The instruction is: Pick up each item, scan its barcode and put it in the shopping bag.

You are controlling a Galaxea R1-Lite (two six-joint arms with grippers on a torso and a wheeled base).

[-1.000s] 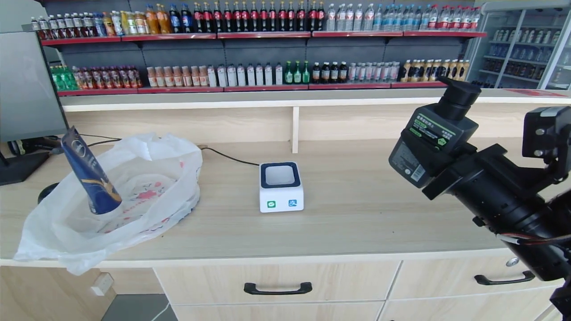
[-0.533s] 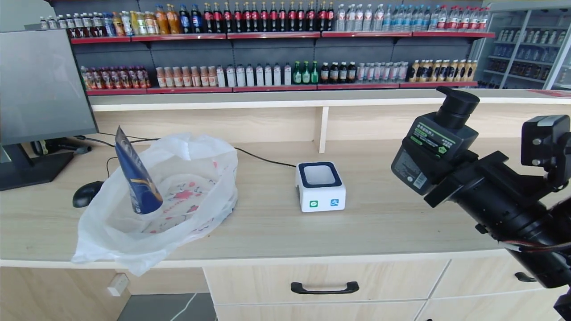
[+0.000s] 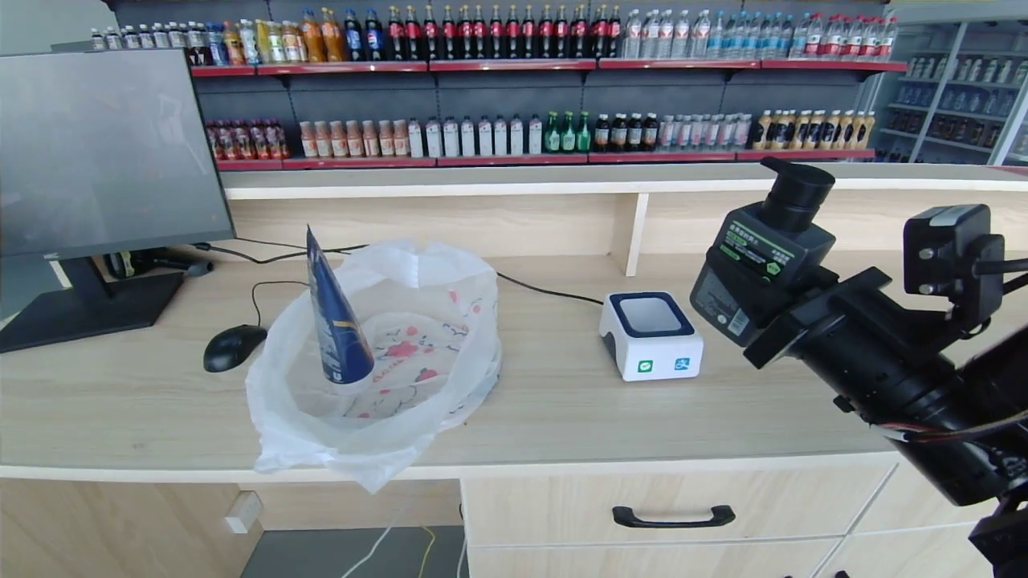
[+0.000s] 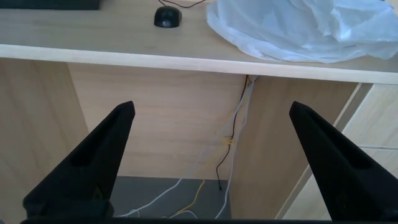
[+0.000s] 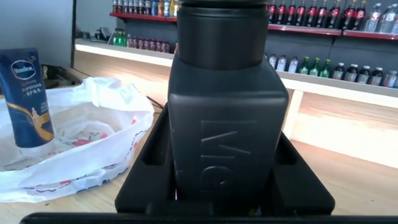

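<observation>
Hanging above the right end of the wooden counter (image 3: pixel 562 417), a black pump bottle (image 3: pixel 759 257) is clamped around its middle between the fingers of the right gripper (image 3: pixel 791 313). The bottle is tilted, its pump head raised toward the drink shelves (image 3: pixel 514 68), and a barcode label can be made out on its lower side face. It is held up and to the right of the white scanner (image 3: pixel 650 335), which sits on the counter with its dark-framed window facing up.

A white plastic shopping bag (image 3: pixel 450 321) is spread open on the counter to the left of the scanner, apart from it. One item is contained in it: a blue tube (image 3: pixel 337 321), stood on its cap with its flat end up and leaning slightly. A black mouse (image 3: pixel 233 347) is seen just beside the bag, and a monitor (image 3: pixel 104 152) farther left.

The left gripper (image 4: pixel 211 109) is held below the counter's front edge, its fingers spread wide with nothing between them.
</observation>
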